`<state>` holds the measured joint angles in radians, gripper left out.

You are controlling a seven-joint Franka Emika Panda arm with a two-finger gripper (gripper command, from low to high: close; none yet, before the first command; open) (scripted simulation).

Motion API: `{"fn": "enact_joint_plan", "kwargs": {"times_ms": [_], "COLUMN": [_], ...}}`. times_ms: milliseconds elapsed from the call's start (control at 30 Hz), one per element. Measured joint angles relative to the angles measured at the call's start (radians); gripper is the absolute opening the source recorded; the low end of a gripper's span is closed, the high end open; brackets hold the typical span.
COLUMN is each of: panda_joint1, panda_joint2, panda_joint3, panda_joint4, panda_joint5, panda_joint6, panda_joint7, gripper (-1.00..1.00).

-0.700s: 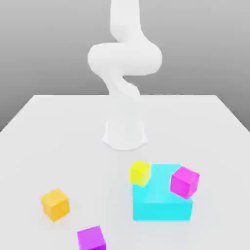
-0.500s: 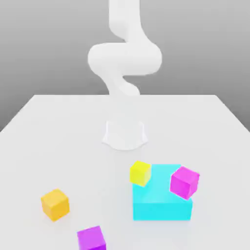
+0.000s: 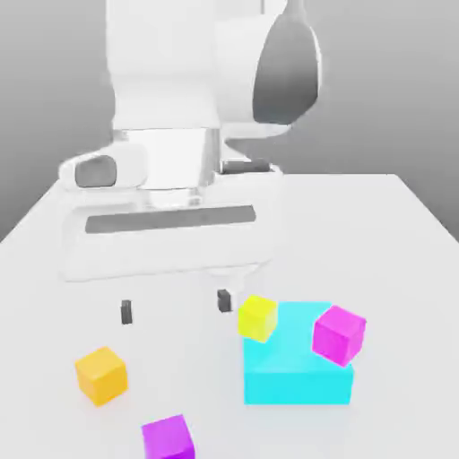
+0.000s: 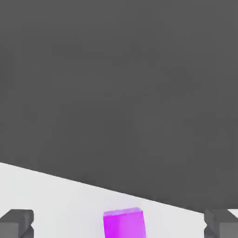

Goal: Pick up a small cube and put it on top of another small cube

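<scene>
Your tool (image 3: 176,306): one, wide open, empty; your violet cube (image 3: 168,437): one, lies below it, nearer the exterior camera

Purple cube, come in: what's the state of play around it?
Pincer open, nothing between its tips. Purple cube on the table, ungripped. Orange cube nearby, not touching it; may need some care.

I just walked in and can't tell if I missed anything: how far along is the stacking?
Nothing looks stacked yet: the violet-purple cube sits on the table, nothing on it. The open gripper holds nothing, poised above the tabletop. Grasping the cube, lifting it and setting it on another small one remain.
</scene>
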<state>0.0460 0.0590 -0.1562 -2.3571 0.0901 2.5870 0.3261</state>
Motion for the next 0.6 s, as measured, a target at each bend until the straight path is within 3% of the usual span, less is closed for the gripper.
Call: {"fn": "enact_joint_plan", "kwargs": {"times_ms": [333,367,600], "panda_joint1": [-0.06,-0.067,-0.07], "panda_joint2": [0.361,0.394,0.4], "panda_joint3": [0.038,0.047,0.049], "panda_joint4": [0.008,0.014,0.015], "panda_joint5": [0.041,0.049,0.049], "panda_joint6": [0.179,0.204,0.208], "panda_joint7": [-0.145,-0.152,-0.152], "gripper": [0.0,-1.0,-1.0]}}
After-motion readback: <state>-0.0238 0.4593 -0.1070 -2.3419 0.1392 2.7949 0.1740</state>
